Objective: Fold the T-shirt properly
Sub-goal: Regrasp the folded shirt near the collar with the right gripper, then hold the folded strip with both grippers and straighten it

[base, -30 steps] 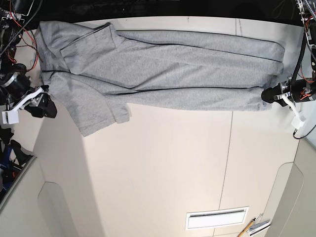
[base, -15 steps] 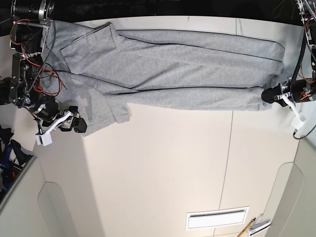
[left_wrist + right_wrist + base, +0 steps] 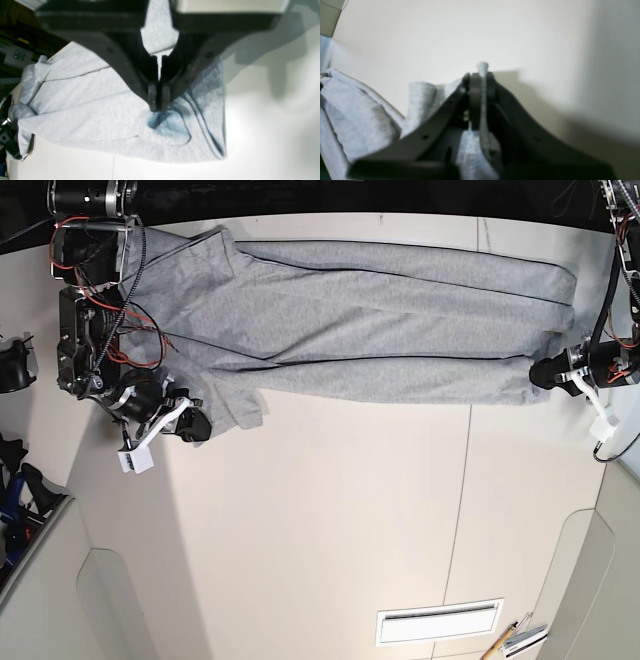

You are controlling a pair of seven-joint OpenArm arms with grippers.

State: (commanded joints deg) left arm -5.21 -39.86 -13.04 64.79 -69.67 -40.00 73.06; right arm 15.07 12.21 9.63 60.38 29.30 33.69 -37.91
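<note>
The heather-grey T-shirt (image 3: pixel 380 320) lies stretched along the far side of the table, plain side up, with long folds running its length. My left gripper (image 3: pixel 543 373) is at the shirt's right end, shut on the cloth near the hem corner. In the left wrist view its fingertips (image 3: pixel 158 106) meet on bunched fabric (image 3: pixel 87 112). My right gripper (image 3: pixel 197 426) is at the shirt's left end by the sleeve, shut on the cloth. In the right wrist view a grey strip of shirt (image 3: pixel 357 117) sticks out between its pads (image 3: pixel 480 75).
The cream table (image 3: pixel 330 510) has a seam line (image 3: pixel 460 500) down its right half. A white slotted plate (image 3: pixel 440 621) and some pencils (image 3: pixel 515 638) lie near the front edge. The right arm's body and red wires (image 3: pixel 100 300) overlap the shirt's left end.
My right arm has swung in from the table's left edge to the right, over the sleeve, and the sleeve's outer part is now drawn inward. The left arm has not moved.
</note>
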